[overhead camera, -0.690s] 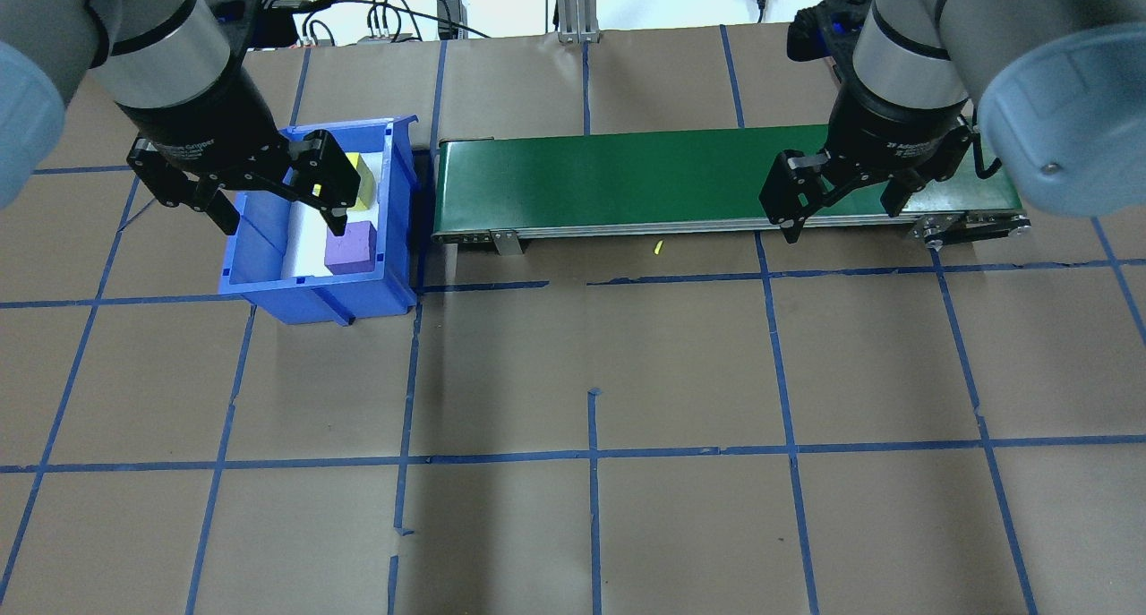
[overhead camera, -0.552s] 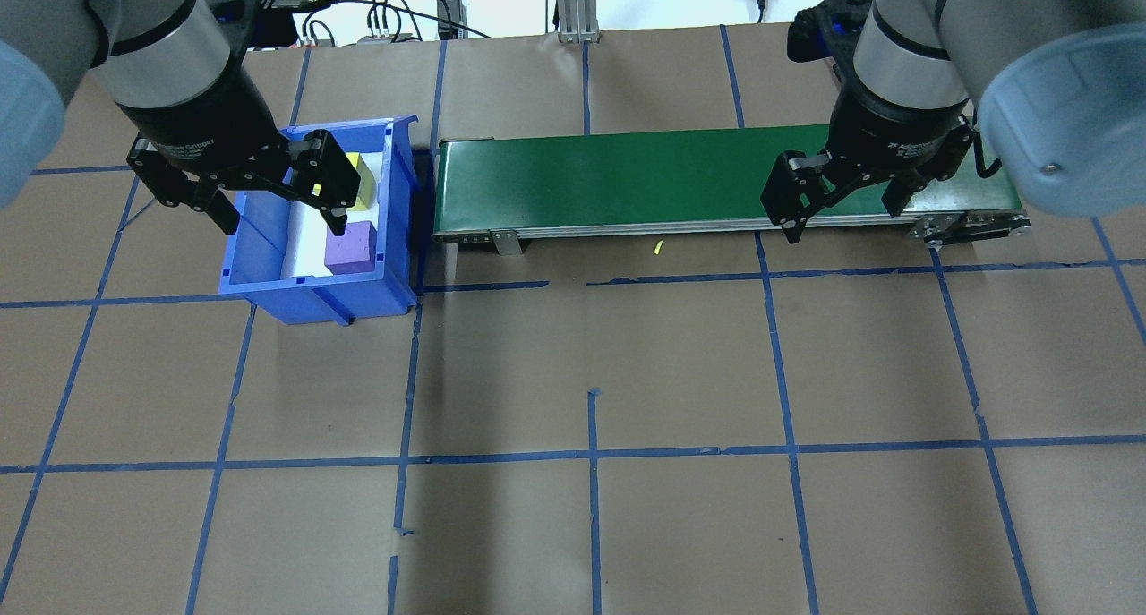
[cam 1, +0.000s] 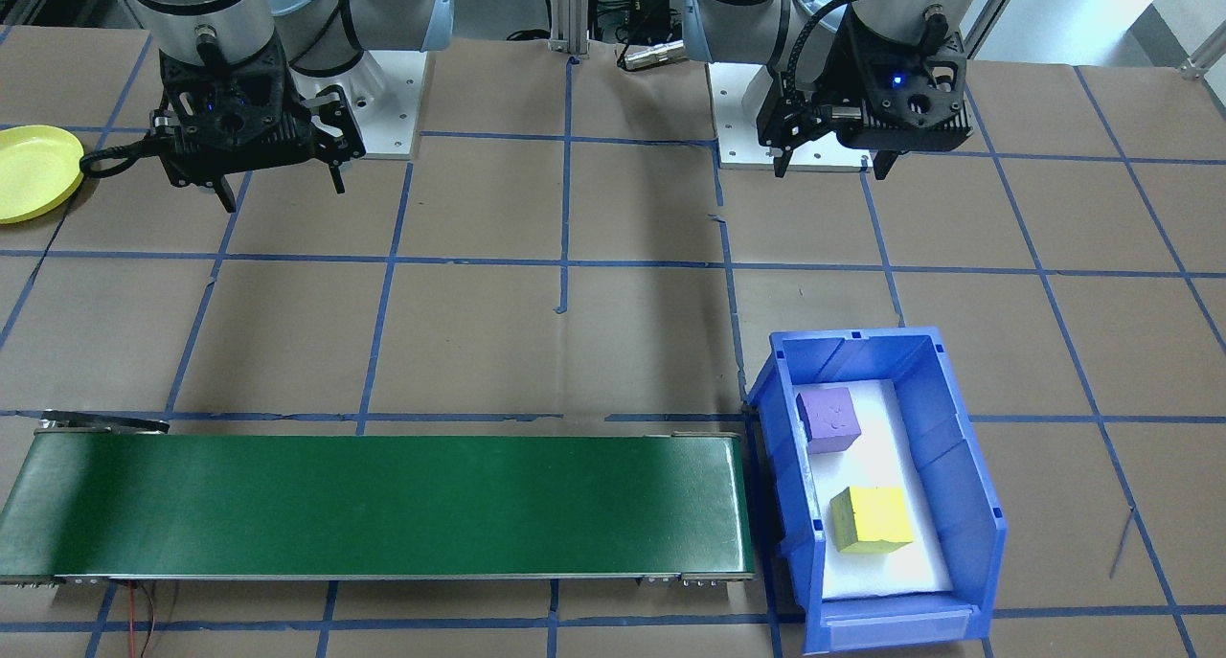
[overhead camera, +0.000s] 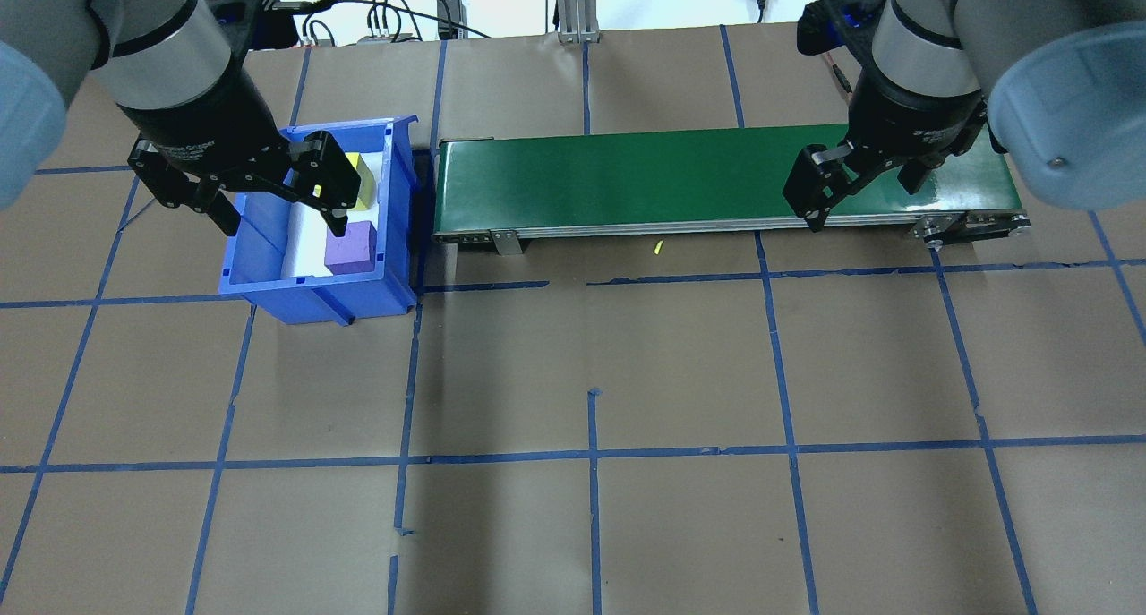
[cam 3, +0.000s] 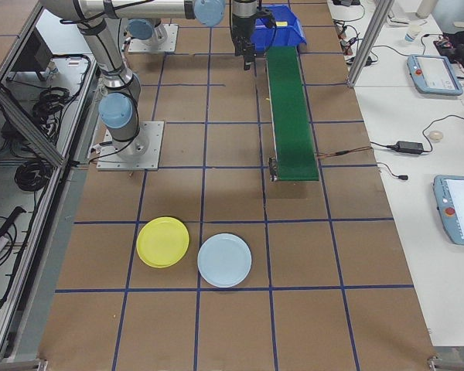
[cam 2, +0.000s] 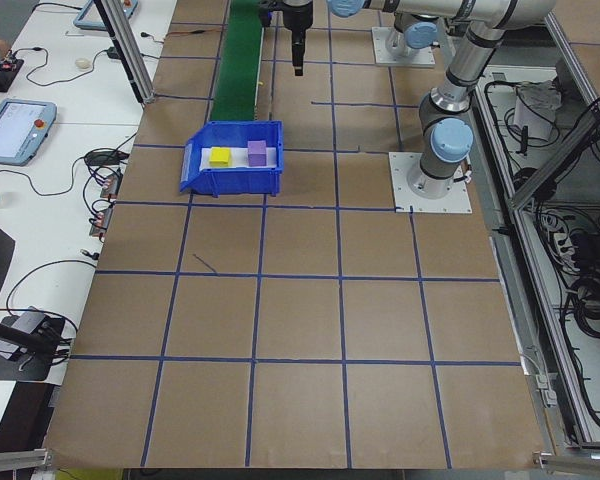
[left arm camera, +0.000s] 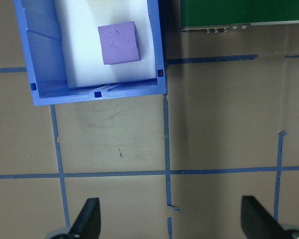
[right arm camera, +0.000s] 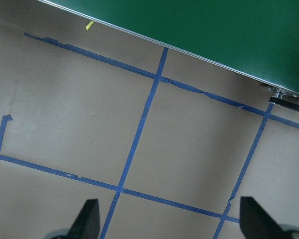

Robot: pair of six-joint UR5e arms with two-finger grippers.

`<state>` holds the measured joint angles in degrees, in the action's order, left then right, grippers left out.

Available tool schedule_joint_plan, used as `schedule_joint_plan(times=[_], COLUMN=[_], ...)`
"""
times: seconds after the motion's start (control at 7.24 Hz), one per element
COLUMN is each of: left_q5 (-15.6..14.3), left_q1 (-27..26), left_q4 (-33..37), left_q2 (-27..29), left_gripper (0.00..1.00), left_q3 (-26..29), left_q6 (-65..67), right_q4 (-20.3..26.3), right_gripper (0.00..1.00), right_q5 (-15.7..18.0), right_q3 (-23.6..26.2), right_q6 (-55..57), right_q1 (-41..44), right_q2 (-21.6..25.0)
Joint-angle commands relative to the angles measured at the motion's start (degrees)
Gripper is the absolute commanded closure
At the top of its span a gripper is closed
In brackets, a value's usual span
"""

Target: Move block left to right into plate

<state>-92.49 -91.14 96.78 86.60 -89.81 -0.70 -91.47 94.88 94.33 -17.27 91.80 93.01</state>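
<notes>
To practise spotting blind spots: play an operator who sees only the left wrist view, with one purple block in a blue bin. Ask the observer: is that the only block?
Observer: No. A yellow block lies in the same blue bin, apart from the purple block.
Operator: Where is the plate?
Observer: The yellow plate lies past the green belt's right end, beside a light blue plate.
Operator: And the other gripper?
Observer: The right gripper hangs open and empty near that end.

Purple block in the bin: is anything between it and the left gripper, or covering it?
Nothing visible does. The purple block lies uncovered on the white liner of the blue bin, apart from the yellow block. The left gripper hangs open high over the table beside the bin, empty, with only the bin's walls around the block.
</notes>
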Motion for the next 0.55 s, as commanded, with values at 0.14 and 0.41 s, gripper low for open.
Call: schedule_joint_plan(times=[0.14, 0.41], left_q5=[-0.15, 0.03], left_q1=[0.35, 2.71], left_q4=[0.42, 0.16], left_q2=[-0.12, 0.84], left_gripper=[0.00, 0.00], left_q3=[0.68, 1.30], left_q6=[-0.61, -0.88], right_q4=[1.03, 1.12], right_gripper=[0.00, 0.00], right_q5=[-9.05, -8.84], right_q3=[0.94, 0.94], right_q6=[10.37, 10.07], right_q1=[0.13, -0.13], right_q2=[0.24, 0.15])
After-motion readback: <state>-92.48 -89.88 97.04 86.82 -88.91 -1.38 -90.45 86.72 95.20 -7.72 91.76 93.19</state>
